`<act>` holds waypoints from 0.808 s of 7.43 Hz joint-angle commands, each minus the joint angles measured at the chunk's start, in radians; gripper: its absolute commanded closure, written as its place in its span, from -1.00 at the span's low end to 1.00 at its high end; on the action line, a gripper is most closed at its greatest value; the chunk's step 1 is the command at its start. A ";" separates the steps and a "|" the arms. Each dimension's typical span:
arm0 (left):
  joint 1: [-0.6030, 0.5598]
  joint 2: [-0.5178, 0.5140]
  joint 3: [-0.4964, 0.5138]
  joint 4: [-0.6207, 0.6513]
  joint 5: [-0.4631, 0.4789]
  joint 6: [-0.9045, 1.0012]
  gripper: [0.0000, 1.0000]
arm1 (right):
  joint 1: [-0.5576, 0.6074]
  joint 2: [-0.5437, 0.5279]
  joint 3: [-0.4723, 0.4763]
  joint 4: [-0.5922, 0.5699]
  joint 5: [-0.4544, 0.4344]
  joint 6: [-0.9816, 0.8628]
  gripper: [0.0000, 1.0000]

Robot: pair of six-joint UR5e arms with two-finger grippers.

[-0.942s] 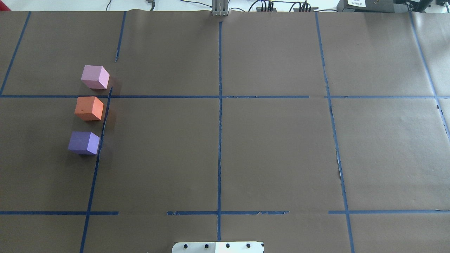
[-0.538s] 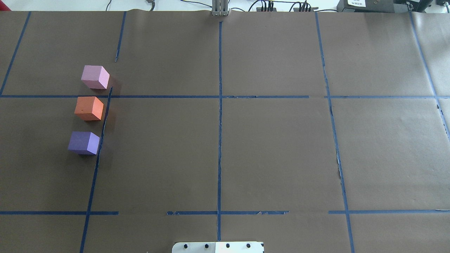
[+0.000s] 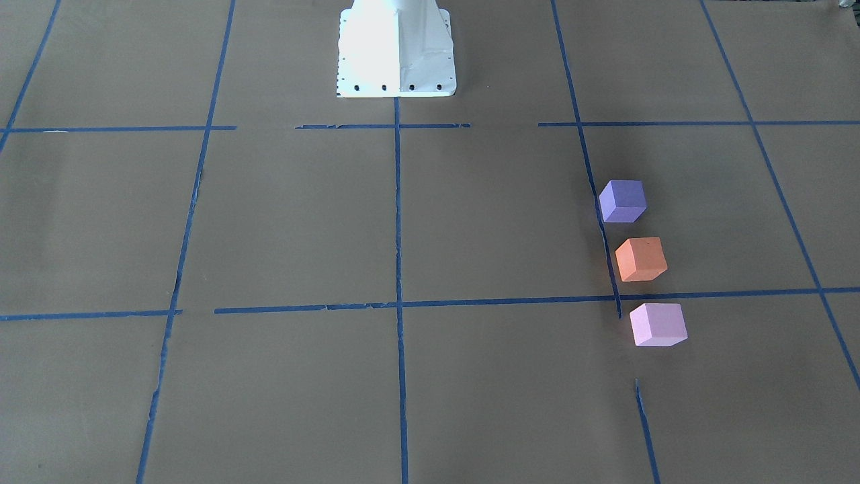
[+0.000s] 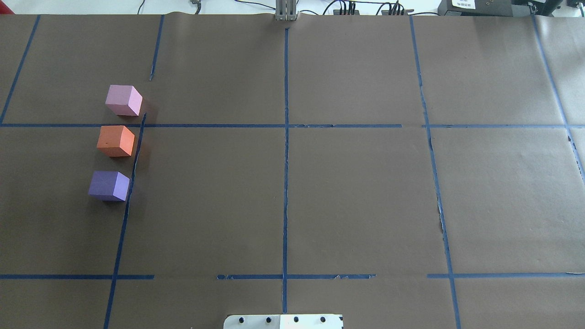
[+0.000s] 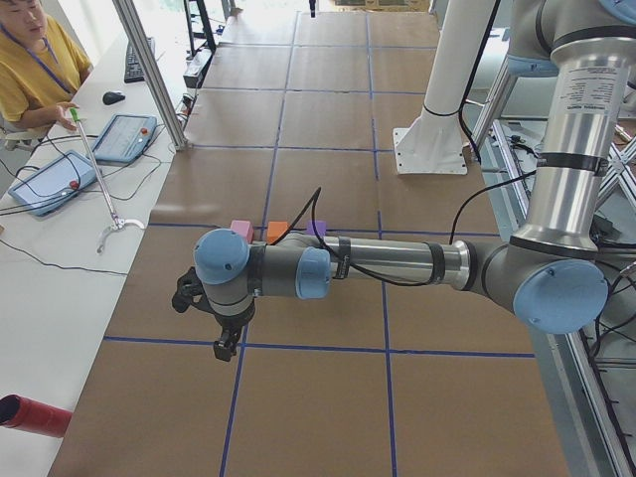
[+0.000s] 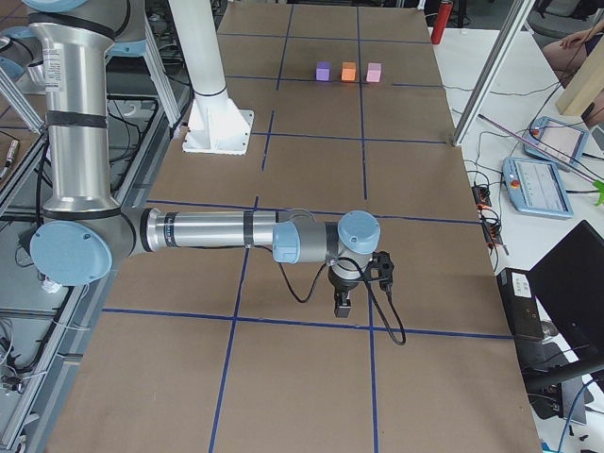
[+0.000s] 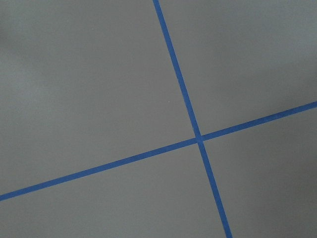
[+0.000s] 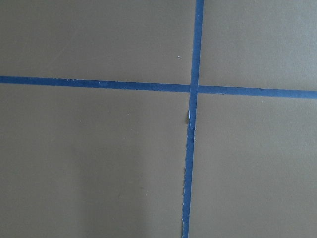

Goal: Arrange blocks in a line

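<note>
Nothing has moved; pink block (image 4: 123, 100), orange block (image 4: 115, 141), purple block (image 4: 109, 186) stand aligned, seemingly done; left gripper (image 5: 227, 347), right gripper (image 6: 343, 307): parted or not, untellable.

**Six views, two opposed pairs**

The overhead camera looks forward and down, with the robot base (image 4: 283, 321) at 6 o'clock. The front-facing camera opposes it, base at 12. Both share the blocks (image 4: 115, 140) with the two distant end views. The wrist cameras look closely down on tape crossings (image 7: 199, 139).
</note>
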 commanded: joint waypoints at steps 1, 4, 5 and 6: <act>0.000 -0.014 -0.009 0.068 -0.016 -0.116 -0.99 | 0.000 0.000 0.000 0.000 0.000 0.000 -1.00; 0.002 -0.016 -0.007 0.085 -0.006 -0.121 -0.99 | 0.000 0.000 0.000 0.000 0.000 0.000 -1.00; 0.002 -0.016 -0.007 0.084 -0.006 -0.119 -0.99 | 0.000 0.000 0.000 -0.001 0.000 0.000 -1.00; 0.002 -0.016 -0.006 0.082 -0.004 -0.118 -0.99 | 0.000 0.000 0.000 0.000 0.000 0.000 -1.00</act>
